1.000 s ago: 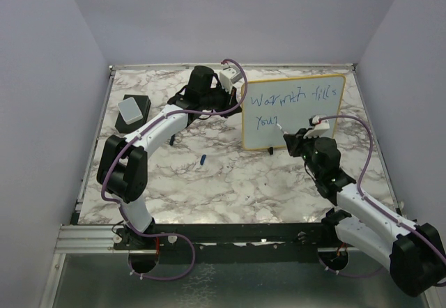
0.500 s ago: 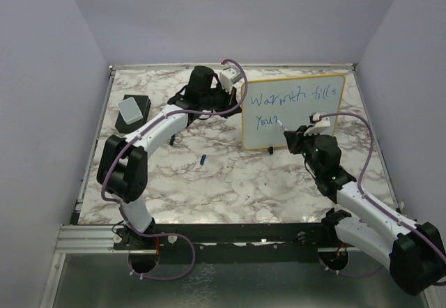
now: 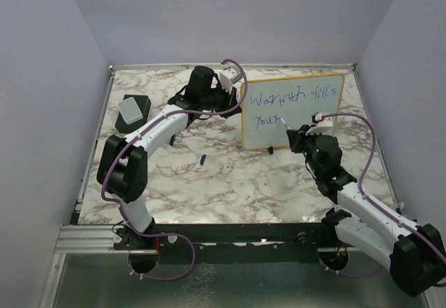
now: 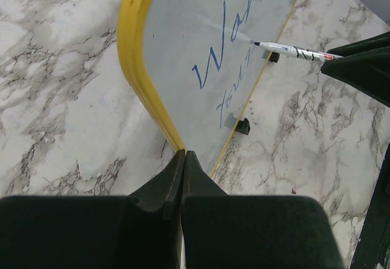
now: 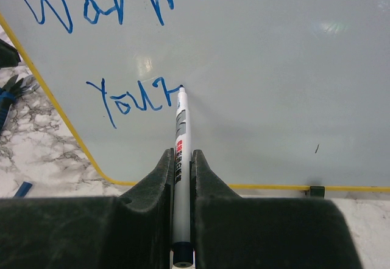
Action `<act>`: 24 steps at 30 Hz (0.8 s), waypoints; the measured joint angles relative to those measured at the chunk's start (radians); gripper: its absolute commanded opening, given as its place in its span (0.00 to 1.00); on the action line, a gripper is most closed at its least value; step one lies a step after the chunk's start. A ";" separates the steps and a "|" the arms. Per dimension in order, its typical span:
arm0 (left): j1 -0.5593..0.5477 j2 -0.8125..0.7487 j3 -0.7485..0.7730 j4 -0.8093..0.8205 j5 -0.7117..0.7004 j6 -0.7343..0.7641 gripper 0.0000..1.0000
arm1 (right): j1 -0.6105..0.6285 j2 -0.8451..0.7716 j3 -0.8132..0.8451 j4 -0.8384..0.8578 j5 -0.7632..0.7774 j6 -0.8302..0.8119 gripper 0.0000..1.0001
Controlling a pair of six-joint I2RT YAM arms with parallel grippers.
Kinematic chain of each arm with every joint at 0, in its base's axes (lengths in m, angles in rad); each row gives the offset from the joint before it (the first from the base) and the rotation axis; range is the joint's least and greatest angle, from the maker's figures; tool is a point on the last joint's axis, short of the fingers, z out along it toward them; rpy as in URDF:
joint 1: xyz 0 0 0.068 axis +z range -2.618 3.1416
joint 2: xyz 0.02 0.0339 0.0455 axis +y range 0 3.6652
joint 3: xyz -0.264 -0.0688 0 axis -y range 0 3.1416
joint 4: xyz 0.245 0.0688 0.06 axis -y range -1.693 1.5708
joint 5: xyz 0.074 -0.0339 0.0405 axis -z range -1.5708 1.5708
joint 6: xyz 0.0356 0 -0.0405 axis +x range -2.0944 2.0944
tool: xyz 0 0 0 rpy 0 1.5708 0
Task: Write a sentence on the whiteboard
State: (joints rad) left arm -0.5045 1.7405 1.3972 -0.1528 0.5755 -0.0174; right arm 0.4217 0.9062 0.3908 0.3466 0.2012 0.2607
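The whiteboard (image 3: pixel 306 123) stands upright on the marble table, yellow-framed. The sentence (image 3: pixel 279 100) reads "Warmth fills" in blue, with "your" (image 5: pixel 131 101) below. My right gripper (image 5: pixel 180 156) is shut on a white marker (image 5: pixel 180 129), whose tip touches the board just right of "your". This gripper shows in the top view (image 3: pixel 298 139) in front of the board. My left gripper (image 4: pixel 183 153) is shut on the board's yellow left edge (image 4: pixel 140 80) and shows in the top view (image 3: pixel 233 99). The marker also shows in the left wrist view (image 4: pixel 292 50).
A grey-topped black eraser block (image 3: pixel 132 111) lies at the far left of the table. A small blue marker cap (image 3: pixel 203 159) lies on the marble in front of the board. The board's black feet (image 3: pixel 270 150) rest on the table. Walls close in on three sides.
My right gripper has shifted slightly up and right with the marker, and the tip now rests at the end of "your". The left arm has not moved.
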 measured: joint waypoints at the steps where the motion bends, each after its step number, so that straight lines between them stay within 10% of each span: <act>1: 0.000 0.000 0.000 0.000 0.000 0.000 0.00 | 0.000 0.000 0.000 0.000 0.000 0.000 0.01; 24: -0.002 0.000 0.000 -0.003 0.002 0.000 0.00 | 0.000 -0.115 0.000 -0.105 0.131 0.013 0.01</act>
State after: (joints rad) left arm -0.5060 1.7405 1.3972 -0.1558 0.5770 -0.0174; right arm 0.4217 0.7914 0.3908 0.2413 0.3325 0.2737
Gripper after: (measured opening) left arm 0.003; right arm 0.100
